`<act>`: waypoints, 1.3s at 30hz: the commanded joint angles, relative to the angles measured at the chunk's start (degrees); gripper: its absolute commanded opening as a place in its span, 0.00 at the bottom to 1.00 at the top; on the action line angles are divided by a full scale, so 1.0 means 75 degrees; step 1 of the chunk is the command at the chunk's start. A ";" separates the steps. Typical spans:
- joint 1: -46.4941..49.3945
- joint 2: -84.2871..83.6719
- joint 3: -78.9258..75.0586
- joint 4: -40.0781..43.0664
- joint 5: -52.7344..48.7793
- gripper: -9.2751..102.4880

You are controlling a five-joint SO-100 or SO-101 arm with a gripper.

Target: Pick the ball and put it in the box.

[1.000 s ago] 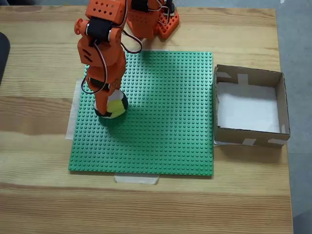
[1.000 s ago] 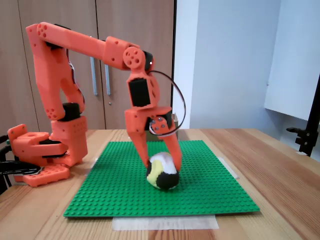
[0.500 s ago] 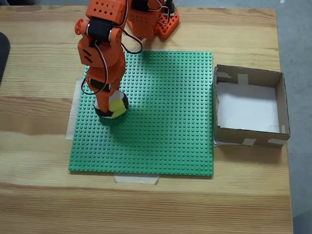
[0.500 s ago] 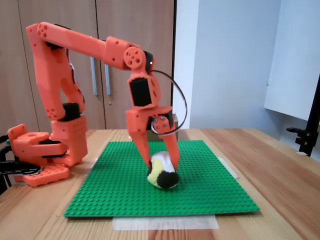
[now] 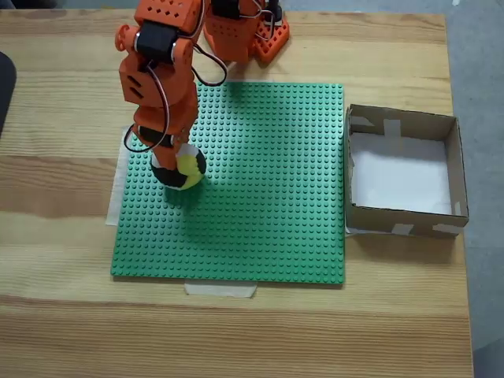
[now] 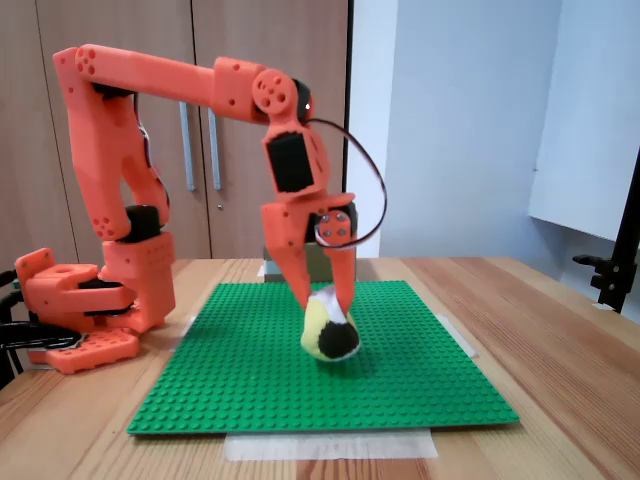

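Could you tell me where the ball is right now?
The ball sits between the gripper fingers, over the green baseplate's left part in the top-down fixed view.

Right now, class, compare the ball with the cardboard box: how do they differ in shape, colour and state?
The ball is round and lumpy; the box is square, shallow and open-topped. The ball is patched white, yellow and black; the box is brown with a white floor and pale tape. The ball is pinched in the gripper over the green baseplate; the box sits untouched beside that plate. Both are on the wooden table's side of the scene.
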 commanded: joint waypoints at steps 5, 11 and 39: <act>0.0047 0.0199 -0.1184 0.0504 -0.0035 0.15; -0.0141 0.0199 -0.1781 0.0855 0.0059 0.14; -0.3516 0.1465 -0.3691 0.1664 0.0633 0.10</act>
